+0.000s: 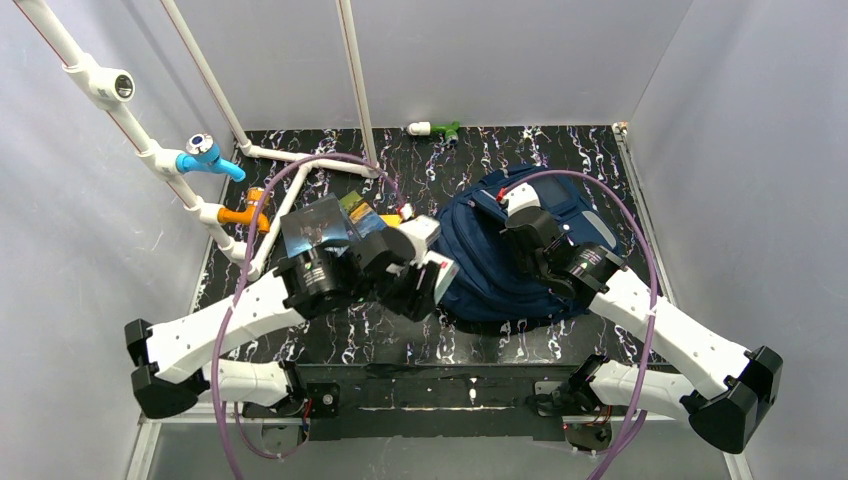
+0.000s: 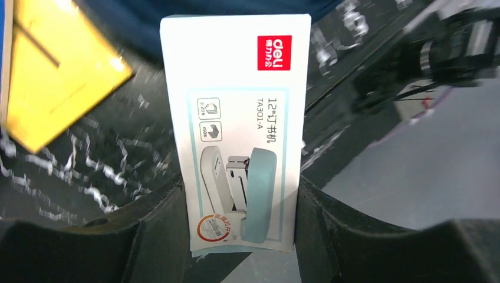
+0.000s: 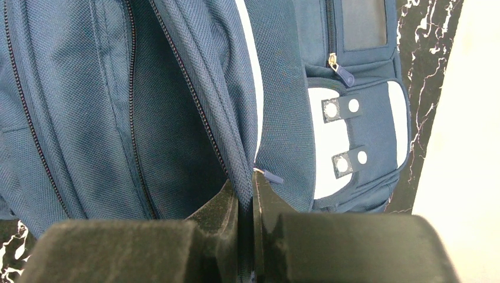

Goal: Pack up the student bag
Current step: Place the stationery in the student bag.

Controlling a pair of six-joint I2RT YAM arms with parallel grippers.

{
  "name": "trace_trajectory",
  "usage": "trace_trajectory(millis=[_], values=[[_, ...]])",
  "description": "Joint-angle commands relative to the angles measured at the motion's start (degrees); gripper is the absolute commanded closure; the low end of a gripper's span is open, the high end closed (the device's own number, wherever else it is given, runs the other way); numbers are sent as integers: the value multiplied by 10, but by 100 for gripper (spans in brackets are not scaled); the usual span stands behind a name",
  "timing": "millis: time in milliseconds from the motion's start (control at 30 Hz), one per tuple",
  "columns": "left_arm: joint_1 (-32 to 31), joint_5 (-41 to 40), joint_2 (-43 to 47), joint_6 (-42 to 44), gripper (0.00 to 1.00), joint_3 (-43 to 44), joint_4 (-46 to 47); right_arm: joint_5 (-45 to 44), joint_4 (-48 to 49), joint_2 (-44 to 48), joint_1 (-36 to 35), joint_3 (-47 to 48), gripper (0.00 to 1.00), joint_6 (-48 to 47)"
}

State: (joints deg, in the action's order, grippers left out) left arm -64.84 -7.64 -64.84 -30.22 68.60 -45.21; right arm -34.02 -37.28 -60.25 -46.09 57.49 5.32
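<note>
Gripping stapler box (image 2: 236, 88) in left gripper (image 2: 239, 194), long axis aimed at student bag (image 1: 480, 260) lying just right, mid-table. Pinching zip edge (image 3: 233, 147) tight in right gripper (image 3: 246, 188), propping the opening.

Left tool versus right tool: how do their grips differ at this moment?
The left tool holds a stiff white stapler box; the right tool pinches a soft fold of the student bag. The left tool's fingers stand box-width apart; the right tool's nearly meet. Both have black fingers and both are gripping something.
</note>
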Motion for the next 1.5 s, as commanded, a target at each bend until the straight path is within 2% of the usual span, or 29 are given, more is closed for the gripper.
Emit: trace_trajectory(millis=[0,167,233,533,700,767,833,900,967,1267,1467], values=[[-2,54,-87,73,56,110,-20,16,55,25,0,36,99,-1],[1,67,-208,106,59,223,-38,21,48,23,0,46,99,2],[6,96,-245,103,59,254,-38,20,45,25,0,49,99,2],[47,132,-349,79,59,329,-72,21,55,29,0,45,99,1],[64,151,-380,62,61,359,-76,26,61,27,0,41,99,3],[70,121,-383,46,67,366,-79,26,66,29,0,40,99,15],[73,76,-364,25,69,349,-59,17,67,32,0,40,99,37],[76,61,-341,9,63,319,-31,21,71,39,0,38,99,58],[81,64,-335,-11,62,308,-11,37,86,49,0,30,99,69],[98,97,-403,-86,62,354,-10,54,106,60,0,19,99,78],[117,107,-417,-133,52,363,9,66,124,72,0,0,99,97]])
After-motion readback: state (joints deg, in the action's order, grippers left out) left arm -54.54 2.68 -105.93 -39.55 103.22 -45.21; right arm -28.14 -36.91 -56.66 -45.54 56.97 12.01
